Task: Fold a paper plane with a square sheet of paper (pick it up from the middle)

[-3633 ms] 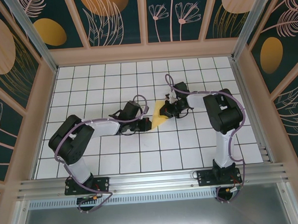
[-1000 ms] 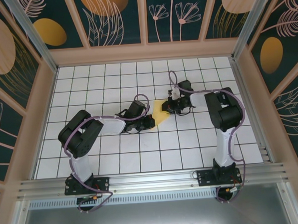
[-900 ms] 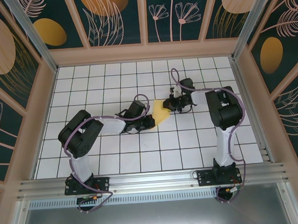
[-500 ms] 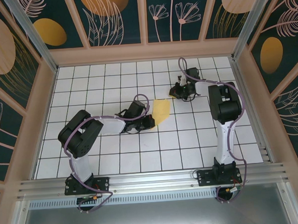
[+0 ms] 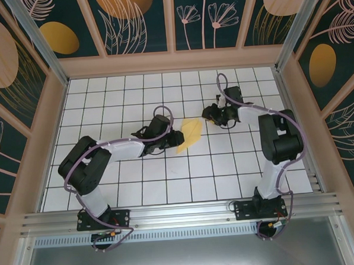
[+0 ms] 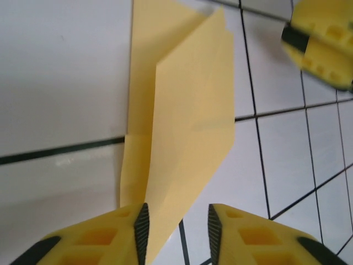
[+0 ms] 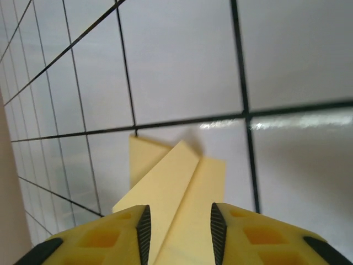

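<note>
On the white tiled worktop (image 5: 138, 188), the left pincer (image 6: 177, 221) stood partly open, the near tip of the folded yellow paper (image 6: 187, 127) lying between its fingers, unclamped. Beyond the paper, the right pincer (image 7: 179, 221) was likewise parted, holding nothing, near the far corner.

No readable text, label, brand or number anywhere.
</note>
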Robot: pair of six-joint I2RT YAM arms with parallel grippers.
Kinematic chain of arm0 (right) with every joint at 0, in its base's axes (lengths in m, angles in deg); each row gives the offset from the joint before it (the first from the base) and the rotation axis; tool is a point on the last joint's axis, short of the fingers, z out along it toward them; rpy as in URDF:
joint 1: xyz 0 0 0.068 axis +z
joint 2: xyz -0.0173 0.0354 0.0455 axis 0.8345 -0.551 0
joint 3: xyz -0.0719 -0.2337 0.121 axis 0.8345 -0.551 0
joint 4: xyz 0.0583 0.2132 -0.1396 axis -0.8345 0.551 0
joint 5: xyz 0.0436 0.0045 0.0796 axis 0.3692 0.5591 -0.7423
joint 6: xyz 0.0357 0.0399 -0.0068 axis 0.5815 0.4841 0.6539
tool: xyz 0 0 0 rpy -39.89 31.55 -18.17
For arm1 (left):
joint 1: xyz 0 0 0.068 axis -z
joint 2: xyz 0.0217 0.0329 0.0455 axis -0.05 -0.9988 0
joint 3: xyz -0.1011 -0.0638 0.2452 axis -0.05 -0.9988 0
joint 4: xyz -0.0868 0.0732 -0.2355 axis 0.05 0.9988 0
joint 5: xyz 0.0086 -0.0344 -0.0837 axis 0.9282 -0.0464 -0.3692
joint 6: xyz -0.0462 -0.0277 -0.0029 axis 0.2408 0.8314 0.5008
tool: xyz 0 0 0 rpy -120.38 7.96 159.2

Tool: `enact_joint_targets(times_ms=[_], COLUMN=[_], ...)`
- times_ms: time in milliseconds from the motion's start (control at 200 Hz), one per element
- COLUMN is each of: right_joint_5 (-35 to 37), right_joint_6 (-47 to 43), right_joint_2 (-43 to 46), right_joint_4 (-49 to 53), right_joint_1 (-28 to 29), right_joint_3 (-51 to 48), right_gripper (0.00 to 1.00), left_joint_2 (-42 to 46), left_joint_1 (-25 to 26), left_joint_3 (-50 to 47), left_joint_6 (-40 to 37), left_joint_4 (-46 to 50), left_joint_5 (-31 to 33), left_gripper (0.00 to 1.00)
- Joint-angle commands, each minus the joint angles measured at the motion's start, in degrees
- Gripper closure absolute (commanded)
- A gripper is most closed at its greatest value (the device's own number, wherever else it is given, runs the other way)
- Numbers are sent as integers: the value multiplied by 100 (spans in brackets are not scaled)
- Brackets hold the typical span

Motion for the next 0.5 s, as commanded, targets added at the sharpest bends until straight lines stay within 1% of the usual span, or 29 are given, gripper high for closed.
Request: enact_joint_targets(times_ms=[0, 55, 120, 190, 310, 495], right_joint_5=[261, 390, 594, 613, 489, 458], right_joint_6=[618, 812, 1071, 1226, 1236, 1201], right_joint_2=[266, 255, 178, 58, -211, -378], right_joint_4=[-330, -356, -343, -399, -365, -320], right_joint_1=[324, 472, 608, 708, 867, 970], right_joint_3=[-323, -370, -388, -372, -181, -51], right_gripper=[61, 61, 60, 60, 61, 62], left_joint_2=[269, 297, 305, 294, 253, 208], left_joint_1=[-56, -91, -120, -146, -178, -211], left_joint_3=[-10, -38, -64, -77, -129, -185], left_joint_6=[171, 222, 241, 280, 342, 356], left_joint_4=[-42, -26, -21, 9, 10, -13], left_joint_5=[693, 832, 902, 936, 932, 829], left_gripper=[57, 52, 49, 45, 43, 42])
